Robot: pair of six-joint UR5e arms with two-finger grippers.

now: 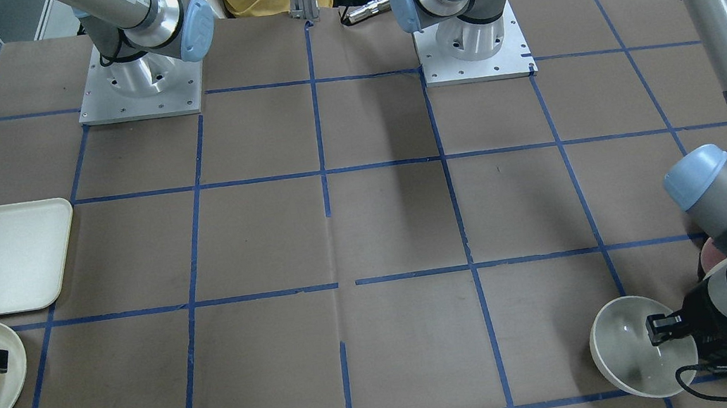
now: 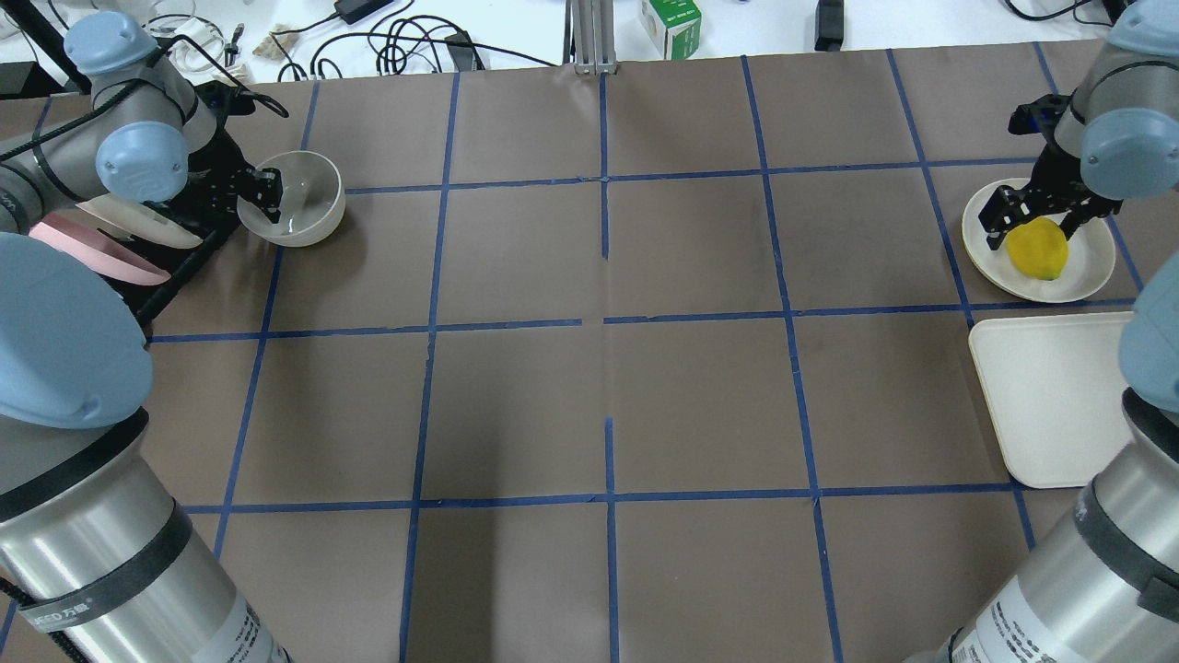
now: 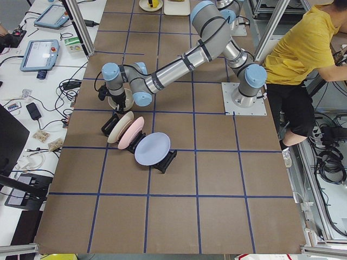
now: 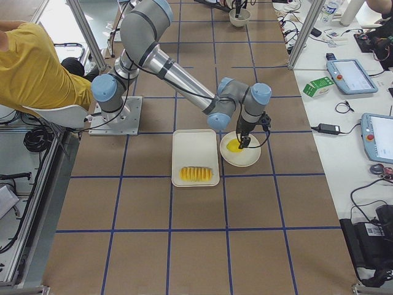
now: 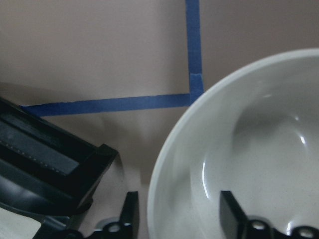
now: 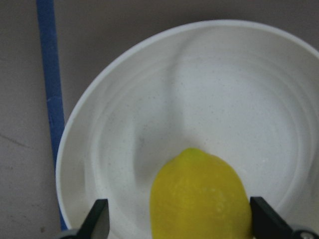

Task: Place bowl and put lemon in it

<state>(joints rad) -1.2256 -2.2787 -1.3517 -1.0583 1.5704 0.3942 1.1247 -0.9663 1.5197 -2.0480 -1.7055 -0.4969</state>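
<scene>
The off-white bowl point(image 2: 304, 198) sits at the table's far left, beside the plate rack. My left gripper point(image 2: 267, 195) is open and straddles the bowl's near rim; in the left wrist view one finger point(image 5: 128, 216) is outside the wall and the other is inside the bowl point(image 5: 259, 149). The yellow lemon point(image 2: 1038, 249) lies on a flat cream plate point(image 2: 1091, 267) at the far right. My right gripper point(image 2: 1033, 219) is open, and its fingers stand on either side of the lemon point(image 6: 199, 199).
A cream rectangular tray point(image 2: 1050, 396) lies next to the plate, with a ridged bread roll on it. A black rack with pastel plates point(image 3: 135, 143) stands by the bowl. A person in yellow point(image 3: 303, 59) sits behind the robot bases.
</scene>
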